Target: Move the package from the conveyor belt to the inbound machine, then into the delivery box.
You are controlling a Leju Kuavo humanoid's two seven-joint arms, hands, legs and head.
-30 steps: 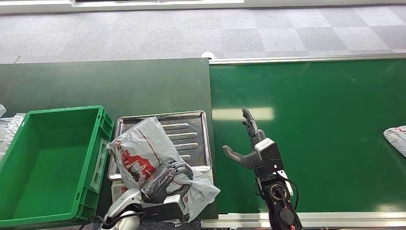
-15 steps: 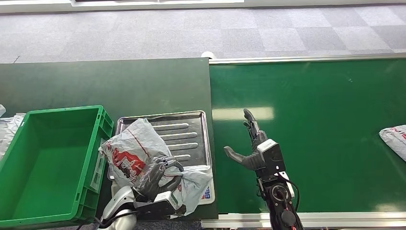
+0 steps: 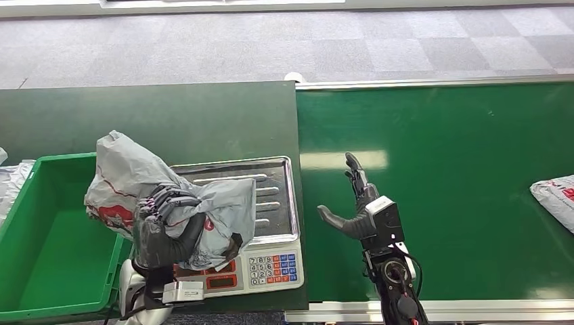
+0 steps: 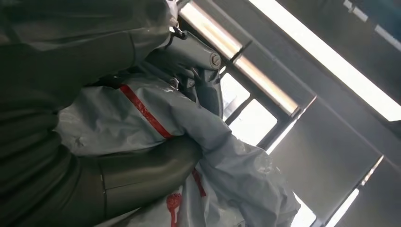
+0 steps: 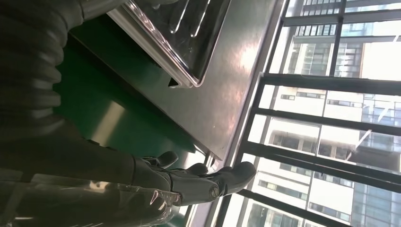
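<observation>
While the left hand (image 3: pixel 164 227) is raised above the front edge of the scale (image 3: pixel 267 261), a grey plastic package (image 3: pixel 128 177) with red printing is gripped in it, the dark fingers being curled over the crumpled bag from the near side. The package is held clear of the metal tray (image 3: pixel 274 186) of the scale, partly above the tray and partly above the right rim of the green box (image 3: pixel 27 271). In the left wrist view the same package (image 4: pixel 156 118) is seen pressed between the thick thumb and the fingers (image 4: pixel 198 56), so the grasp is a closed one.

The right hand (image 3: pixel 359 210) is kept above the green belt (image 3: pixel 460 169), just beside the scale. Its fingers are stretched out and apart, the thumb is spread to the side, and nothing is held or touched by it. In the right wrist view the straight fingers (image 5: pixel 208 182) are seen near the corner of the tray (image 5: pixel 165 56).

A second grey package (image 3: pixel 556 196) is lying on the belt at its far right edge, well apart from both hands.
</observation>
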